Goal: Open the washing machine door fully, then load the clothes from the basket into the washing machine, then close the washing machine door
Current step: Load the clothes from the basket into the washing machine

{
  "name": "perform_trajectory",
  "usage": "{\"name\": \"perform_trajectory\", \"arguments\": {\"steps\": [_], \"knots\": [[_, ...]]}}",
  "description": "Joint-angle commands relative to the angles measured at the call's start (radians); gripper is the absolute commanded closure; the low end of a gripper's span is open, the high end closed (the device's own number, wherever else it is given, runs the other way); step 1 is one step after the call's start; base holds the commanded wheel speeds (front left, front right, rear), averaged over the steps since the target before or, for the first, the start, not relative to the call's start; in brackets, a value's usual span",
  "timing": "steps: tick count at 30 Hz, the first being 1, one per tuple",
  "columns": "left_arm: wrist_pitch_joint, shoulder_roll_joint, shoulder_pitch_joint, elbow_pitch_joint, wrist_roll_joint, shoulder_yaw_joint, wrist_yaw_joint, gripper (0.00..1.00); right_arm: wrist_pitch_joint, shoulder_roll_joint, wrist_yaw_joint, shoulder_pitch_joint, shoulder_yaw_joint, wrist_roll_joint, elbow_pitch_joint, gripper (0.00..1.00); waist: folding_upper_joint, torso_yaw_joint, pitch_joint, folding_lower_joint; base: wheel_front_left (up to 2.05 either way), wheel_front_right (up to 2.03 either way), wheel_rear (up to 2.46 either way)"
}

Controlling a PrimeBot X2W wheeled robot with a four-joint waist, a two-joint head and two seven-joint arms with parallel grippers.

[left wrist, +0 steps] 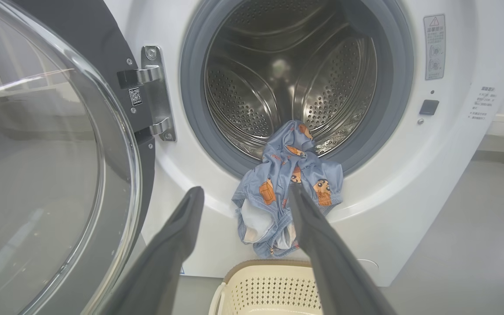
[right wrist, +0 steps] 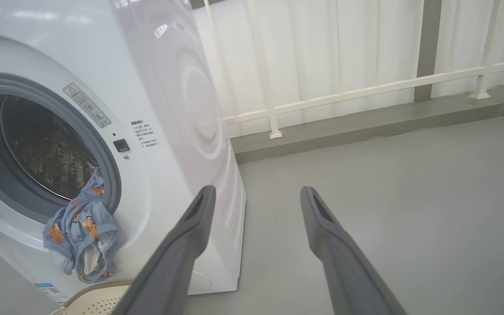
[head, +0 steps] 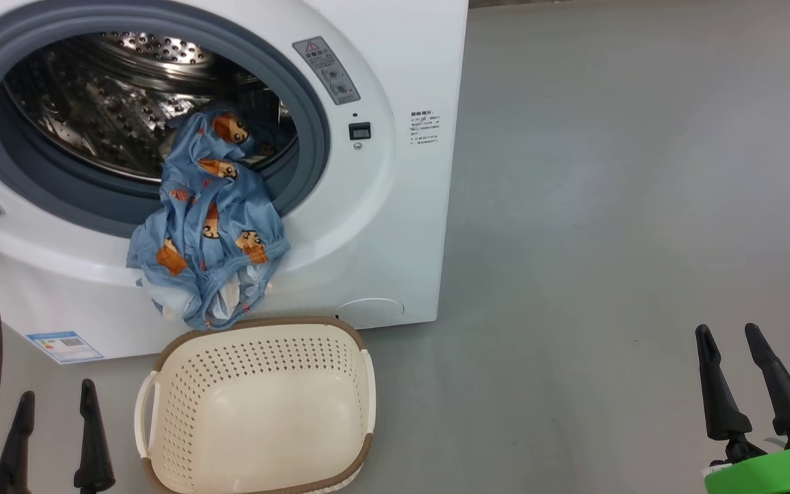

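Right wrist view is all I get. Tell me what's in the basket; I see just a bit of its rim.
Observer: Nothing. The head view shows the basket empty down to its floor.
Operator: Give me the door's state.
Observer: The washing machine door is swung wide open on its hinge, at the robot's left of the opening.
Operator: Report the left gripper.
Observer: The left gripper is open and holds nothing. It sits low, beside the basket, and its wrist view looks along the fingers at the hanging clothes.
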Motion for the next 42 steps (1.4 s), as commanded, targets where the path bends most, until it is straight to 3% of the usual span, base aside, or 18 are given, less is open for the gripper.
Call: {"name": "perform_trajectory", "arguments": {"steps": [1, 13, 24, 32, 42], "knots": [[-0.006, 0.014, -0.023, -0.022, -0.007, 0.029, 0.0, 0.0, -0.008, -0.021, 0.006, -0.017, 0.015, -0.001, -0.027, 0.0, 0.0, 0.0, 0.004, 0.0, 0.0, 0.0, 0.0], [-0.006, 0.016, -0.077, 0.038, -0.022, 0.01, 0.0, 0.0, -0.008, -0.012, 0.006, -0.059, 0.011, 0.0, -0.037, 0.0, 0.0, -0.009, 0.097, 0.0, 0.0, 0.0, 0.0], [-0.006, 0.049, -0.298, 0.219, -0.061, -0.068, 0.0, 0.0, -0.008, 0.011, 0.006, -0.168, 0.025, -0.008, -0.06, 0.0, 0.0, -0.016, 0.316, 0.0, 0.0, 0.0, 0.0], [-0.006, 0.106, -0.519, 0.38, -0.124, -0.121, 0.0, 0.0, -0.008, 0.012, 0.006, -0.263, 0.035, -0.014, -0.088, 0.0, 0.0, -0.039, 0.478, 0.0, 0.0, 0.0, 0.0], [-0.006, 0.2, -0.7, 0.599, -0.213, -0.214, 0.0, 0.0, -0.008, 0.031, 0.006, -0.309, 0.049, -0.022, -0.103, 0.0, 0.0, -0.087, 0.58, 0.0, 0.0, 0.0, 0.0]]}}
